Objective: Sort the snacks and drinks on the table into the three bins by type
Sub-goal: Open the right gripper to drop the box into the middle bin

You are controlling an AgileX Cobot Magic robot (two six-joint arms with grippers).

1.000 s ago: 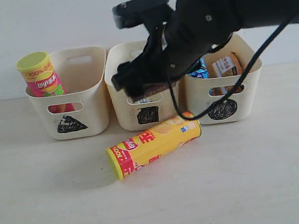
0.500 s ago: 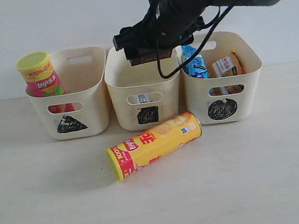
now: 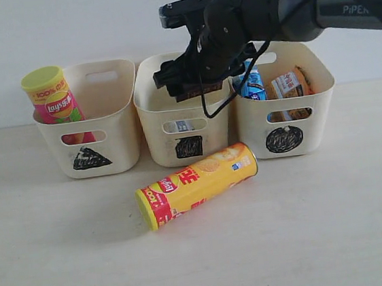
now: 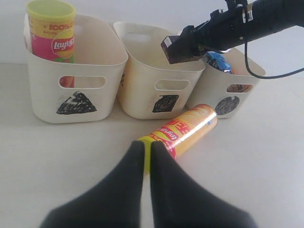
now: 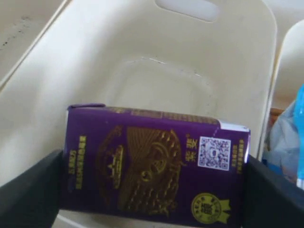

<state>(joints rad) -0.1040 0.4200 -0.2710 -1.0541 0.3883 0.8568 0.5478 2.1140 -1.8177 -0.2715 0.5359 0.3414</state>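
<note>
My right gripper (image 3: 195, 82) is shut on the small purple box (image 3: 199, 91) and holds it level just above the opening of the middle bin (image 3: 153, 119), the one marked with a square. In the right wrist view the purple box (image 5: 156, 164) spans the gap between both fingers, with the middle bin's floor (image 5: 161, 80) below it. A yellow Lay's tube (image 3: 197, 185) lies on its side on the table in front of the bins. My left gripper (image 4: 144, 148) is shut and empty, high above the table.
The triangle bin (image 3: 118, 133) on the left holds an upright pink Lay's tube (image 3: 53, 96). The circle bin (image 3: 315, 120) on the right holds a blue packet (image 3: 250, 85) and an orange packet (image 3: 287, 85). A white-and-blue carton (image 3: 182, 125) shows through the middle bin's slot.
My right arm lifted the purple box from in front of the middle bin up over its rim, then lowered it slightly toward the opening. The yellow tube has not moved.
</note>
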